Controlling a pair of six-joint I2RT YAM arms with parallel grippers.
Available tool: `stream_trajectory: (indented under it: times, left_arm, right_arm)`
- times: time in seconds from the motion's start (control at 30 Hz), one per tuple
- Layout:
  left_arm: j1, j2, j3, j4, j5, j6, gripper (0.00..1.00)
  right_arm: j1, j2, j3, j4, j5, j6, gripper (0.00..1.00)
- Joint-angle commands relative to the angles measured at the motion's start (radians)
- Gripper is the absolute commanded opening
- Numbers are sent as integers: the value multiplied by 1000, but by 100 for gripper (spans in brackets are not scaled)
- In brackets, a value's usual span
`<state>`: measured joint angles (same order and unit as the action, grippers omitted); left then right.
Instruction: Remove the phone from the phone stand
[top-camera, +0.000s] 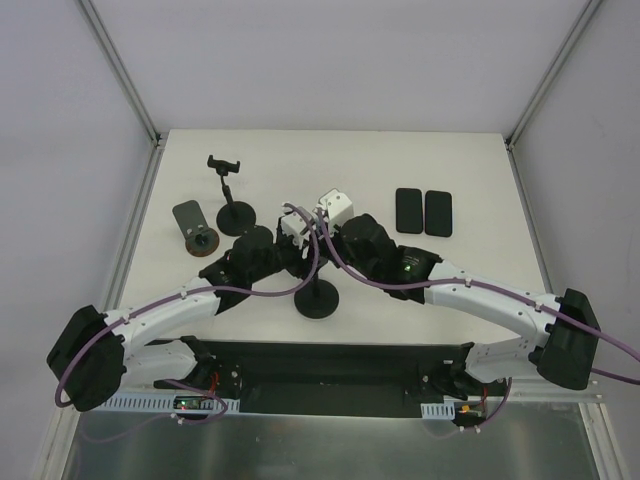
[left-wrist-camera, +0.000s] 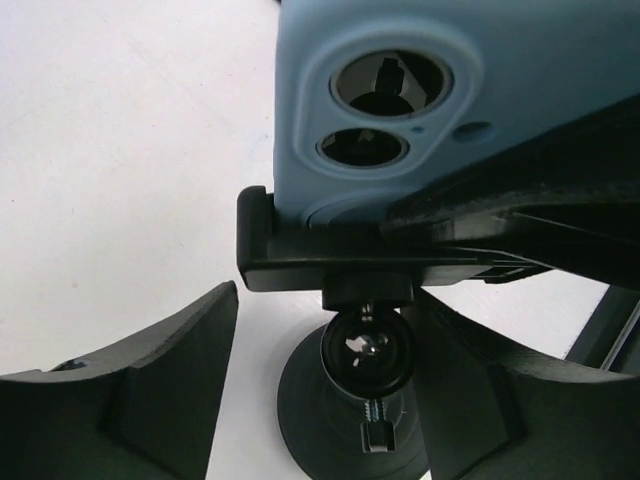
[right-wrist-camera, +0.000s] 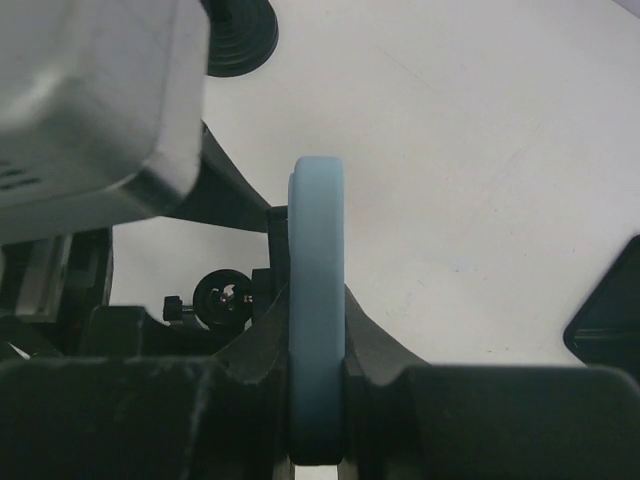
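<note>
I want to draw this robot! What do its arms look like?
The left arm and right arm are white tubes with chunky black joints. A purple cable loops along each one. A small green light glows on the right arm. The left end effector has black wedge-shaped fingers.

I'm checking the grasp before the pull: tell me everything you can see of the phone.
The phone wears a matte light-blue case with rounded edges; two camera lenses and a small dot show on its back. The edge nearest the lenses sits in the black phone stand's clamp. In the right wrist view it stands edge-on, pinched between the right gripper's fingers. Its screen is hidden.
</note>
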<state>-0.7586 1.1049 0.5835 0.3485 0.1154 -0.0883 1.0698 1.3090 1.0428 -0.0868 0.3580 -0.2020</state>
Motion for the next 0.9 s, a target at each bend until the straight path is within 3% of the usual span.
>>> stream_trajectory:
  times: [0.0, 0.03, 0.1, 0.13, 0.2, 0.37, 0.43, 0.6, 0.77, 0.87]
  left_arm:
    - [2, 38, 67, 24, 16, 15, 58]
    - [2, 41, 68, 26, 20, 12, 46]
    - [2, 49, 64, 30, 12, 1, 32]
    - [4, 50, 64, 30, -15, -2, 16]
    - [2, 41, 58, 30, -69, -22, 0]
    - [5, -5, 35, 3, -331, -96, 0]
    - [18, -17, 27, -28, -373, -119, 0]
    - [111, -63, -14, -36, -376, -157, 0]
    - [91, -88, -85, 99, -322, -137, 0]
    - [42, -131, -109, 112, -373, -98, 0]
  right_arm:
    - [8, -33, -18, -42, -36, -40, 1]
    - [9, -34, -17, -47, -42, -43, 1]
    - [12, -40, -10, -70, -53, -45, 1]
    - [13, -43, -7, -82, -53, -45, 1]
    - [21, -48, -4, -125, -54, -45, 1]
    - [33, -102, -44, -241, -7, -33, 1]
    - [35, -119, -59, -296, 18, -25, 1]
    - [27, -159, -105, -490, 35, -22, 1]
    - [2, -139, -99, -512, 74, 48, 1]
    - [2, -111, -67, -545, 226, 98, 1]
